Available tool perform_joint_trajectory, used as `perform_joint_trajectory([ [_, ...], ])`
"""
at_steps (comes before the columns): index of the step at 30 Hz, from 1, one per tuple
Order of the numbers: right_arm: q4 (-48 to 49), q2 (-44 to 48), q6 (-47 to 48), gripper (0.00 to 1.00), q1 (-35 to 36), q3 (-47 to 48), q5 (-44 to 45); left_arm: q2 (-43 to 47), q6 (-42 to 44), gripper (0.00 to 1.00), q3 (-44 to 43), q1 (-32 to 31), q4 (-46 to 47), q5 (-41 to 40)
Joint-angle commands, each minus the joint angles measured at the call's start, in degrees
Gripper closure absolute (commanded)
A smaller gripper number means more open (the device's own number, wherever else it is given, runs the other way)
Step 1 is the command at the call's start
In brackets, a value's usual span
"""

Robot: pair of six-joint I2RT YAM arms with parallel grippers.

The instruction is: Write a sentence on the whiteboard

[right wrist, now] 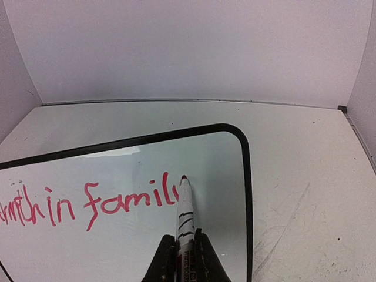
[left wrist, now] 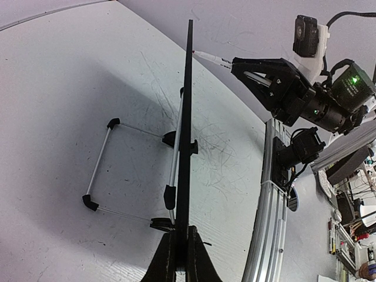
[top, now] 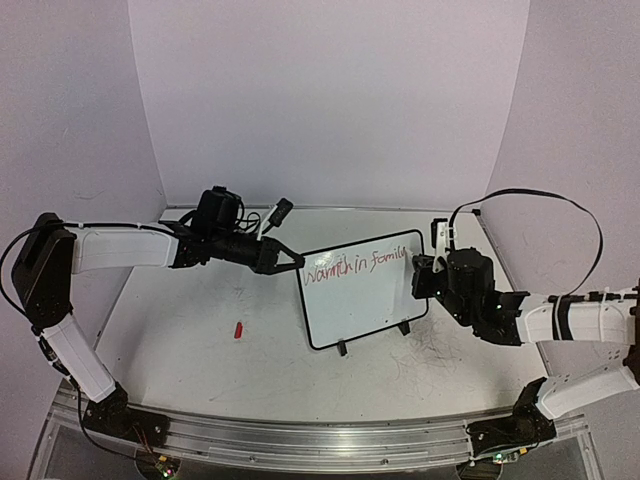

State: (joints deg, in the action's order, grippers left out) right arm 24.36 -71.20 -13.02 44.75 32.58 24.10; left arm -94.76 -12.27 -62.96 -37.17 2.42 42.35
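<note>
Two grippers share one small board. Nearest, a small red cap [top: 238, 330] lies on the tabletop [top: 170, 350], well apart from the whiteboard [top: 365, 305] at its 8 o'clock. The whiteboard stands tilted near the tabletop's middle on two black clip feet [top: 342, 348] and a wire stand [left wrist: 100, 170]. The left gripper [left wrist: 179, 261] is clamped on the frame at the board's 10 o'clock corner. At 2 o'clock the right gripper [right wrist: 181, 261] is closed on a red marker [right wrist: 185, 214], its tip touching the surface. The sentence [right wrist: 88, 202] reads "Warmth in famil" plus one stroke.

The board looks light, thin and stiff, with a slick face. It would likely slide or tip under pen pressure. The frame edge is the place to hold, since the wet ink would probably smear. No container shows.
</note>
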Motion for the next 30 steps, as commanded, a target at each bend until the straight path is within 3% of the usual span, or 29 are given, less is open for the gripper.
perform_joint_trajectory([
  [1, 0.27, 0.64, -0.28, 1.00, -0.37, 0.71, -0.21, 2.88, 1.11, 1.00, -0.08, 0.17, 1.04, 1.39],
  [30, -4.57, 2.73, -4.69, 1.00, -0.19, -3.65, -5.59, 2.56, 1.11, 1.00, -0.26, 0.14, 1.08, 1.37],
])
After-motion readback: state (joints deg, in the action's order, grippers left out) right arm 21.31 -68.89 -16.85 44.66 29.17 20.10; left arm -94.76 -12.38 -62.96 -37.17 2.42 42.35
